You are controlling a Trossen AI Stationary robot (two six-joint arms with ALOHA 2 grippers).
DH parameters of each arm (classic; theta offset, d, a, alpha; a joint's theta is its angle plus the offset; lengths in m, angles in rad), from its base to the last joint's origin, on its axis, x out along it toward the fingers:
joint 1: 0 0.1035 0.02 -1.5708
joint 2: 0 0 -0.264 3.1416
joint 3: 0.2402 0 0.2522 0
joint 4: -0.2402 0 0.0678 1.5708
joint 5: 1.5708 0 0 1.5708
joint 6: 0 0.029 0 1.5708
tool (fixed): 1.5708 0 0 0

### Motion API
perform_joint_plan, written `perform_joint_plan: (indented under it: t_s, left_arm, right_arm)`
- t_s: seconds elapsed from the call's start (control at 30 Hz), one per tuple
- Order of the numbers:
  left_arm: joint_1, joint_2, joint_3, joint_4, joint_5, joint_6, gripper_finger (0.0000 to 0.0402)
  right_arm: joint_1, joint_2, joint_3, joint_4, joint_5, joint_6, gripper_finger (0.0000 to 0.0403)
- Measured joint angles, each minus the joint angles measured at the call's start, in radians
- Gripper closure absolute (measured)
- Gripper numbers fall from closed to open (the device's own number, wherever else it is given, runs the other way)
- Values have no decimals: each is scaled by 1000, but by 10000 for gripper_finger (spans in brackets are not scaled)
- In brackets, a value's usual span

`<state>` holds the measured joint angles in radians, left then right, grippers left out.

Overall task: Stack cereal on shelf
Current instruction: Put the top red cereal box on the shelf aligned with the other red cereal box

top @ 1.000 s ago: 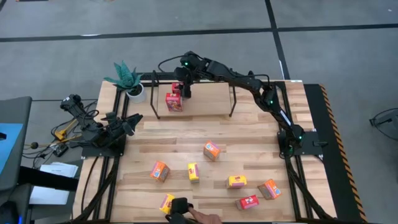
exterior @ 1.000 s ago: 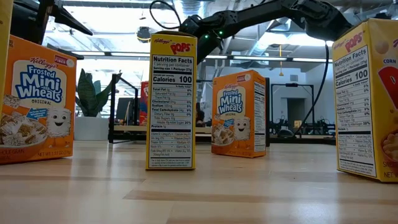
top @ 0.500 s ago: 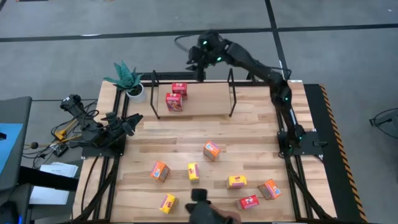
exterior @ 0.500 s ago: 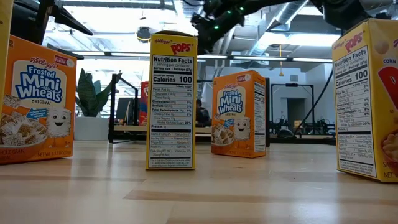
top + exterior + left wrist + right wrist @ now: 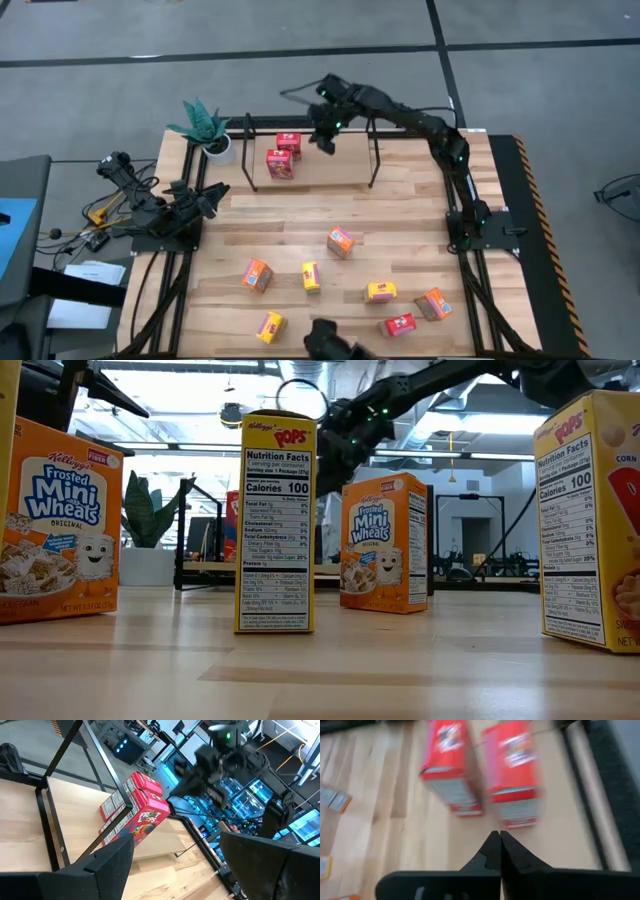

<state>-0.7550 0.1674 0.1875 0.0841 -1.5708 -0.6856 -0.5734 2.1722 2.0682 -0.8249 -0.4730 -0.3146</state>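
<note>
Wood, thin metal rod, printed card.

You have a surface of pale wooden planks with visible grain and a soft sheen. The shelf is thin matt black metal rod over a light wooden base. Your cereal boxes are smooth printed cardboard, slightly glossy. The right gripper is dark matt plastic, and the plant pot looks smooth and white.

The right arm's dark two-finger pincer, a second ago down at the two small red cereal boxes on the black metal-rod shelf, now hangs above the shelf's middle, to their right, fingers pressed together. A dark object at the surface's near edge has shifted rightward.
</note>
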Motion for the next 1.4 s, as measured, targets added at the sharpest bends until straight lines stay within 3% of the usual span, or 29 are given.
perform_joint_plan:
  t_s: [0.27, 0.47, 1.0, 1.4]
  left_arm:
    - [62, 0, 0, -11, 0, 0, 116]
    - [85, 0, 0, -12, 0, -8, 116]
    - [95, 0, 0, -19, 0, -11, 116]
    - [95, 0, 0, -19, 0, -15, 116]
  right_arm:
    - [59, 1, -112, 146, 91, 16, 397]
    - [59, 1, -115, 193, 162, -1, 396]
    - [71, 1, -115, 322, 162, -5, 395]
    - [46, 1, -115, 284, 188, -8, 388]
